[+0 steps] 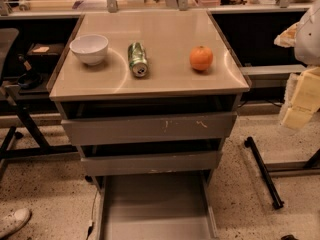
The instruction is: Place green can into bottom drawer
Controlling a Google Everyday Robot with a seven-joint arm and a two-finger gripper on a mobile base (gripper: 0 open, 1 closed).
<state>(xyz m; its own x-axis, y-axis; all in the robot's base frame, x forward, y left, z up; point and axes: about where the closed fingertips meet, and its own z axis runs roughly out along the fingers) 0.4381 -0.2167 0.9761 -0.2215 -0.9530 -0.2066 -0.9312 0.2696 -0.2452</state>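
Seeing the green can [137,59] lying on its side at upper centre of the tabletop [165,81], between a white bowl [89,49] and an orange [201,58]. Judging it light, stiff yet dentable, prone to rolling; favouring a hold across the mid-body. Counting one can, one bowl, one orange, three drawers, the bottom drawer [155,204] standing pulled out at lower centre. Placing the gripper [303,96] at the right edge, well apart; failing to tell whether open or closed.

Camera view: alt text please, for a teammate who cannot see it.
A green can lies on its side on the cabinet top, between a white bowl and an orange. Below, the bottom drawer stands pulled open. The end effector hangs at the right edge, apart from the can.
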